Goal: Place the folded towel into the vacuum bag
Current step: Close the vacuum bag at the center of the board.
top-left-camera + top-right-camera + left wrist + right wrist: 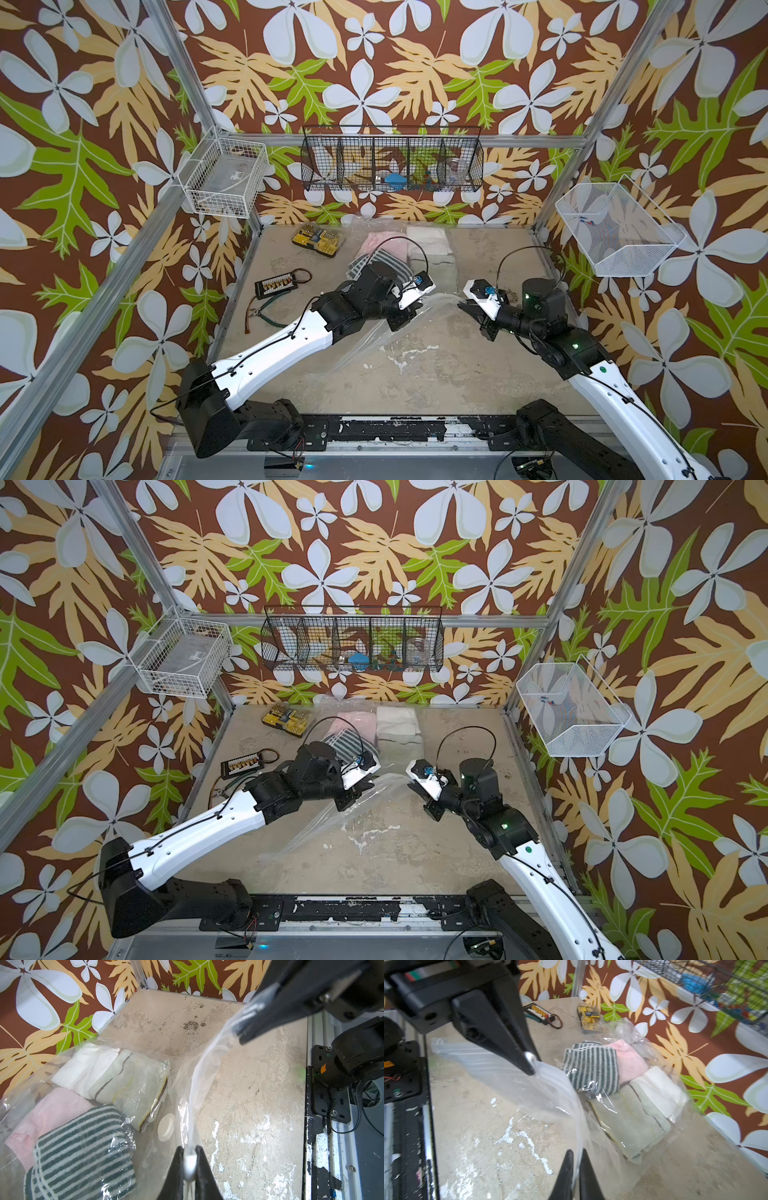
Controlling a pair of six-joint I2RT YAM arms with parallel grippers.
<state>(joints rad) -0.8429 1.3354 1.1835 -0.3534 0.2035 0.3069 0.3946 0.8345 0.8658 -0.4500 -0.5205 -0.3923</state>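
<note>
Both grippers at the mouth of the vacuum bag (546, 1088), towels inside it.
The left gripper (189, 1148) is clamped on the small white slider (189, 1165) of the bag's zip strip, holding that edge up off the table (259, 1105). The right gripper (576, 1152) has the bag's edge between jaws a sliver apart; I cannot tell whether they pinch it. Inside the bag the striped folded towel (83, 1147) lies against a pink towel (56, 1109), with a white towel (83, 1068) and a pale green towel (135, 1084) alongside.

White-shelled arms (286, 338), black joints (579, 347)
</note>
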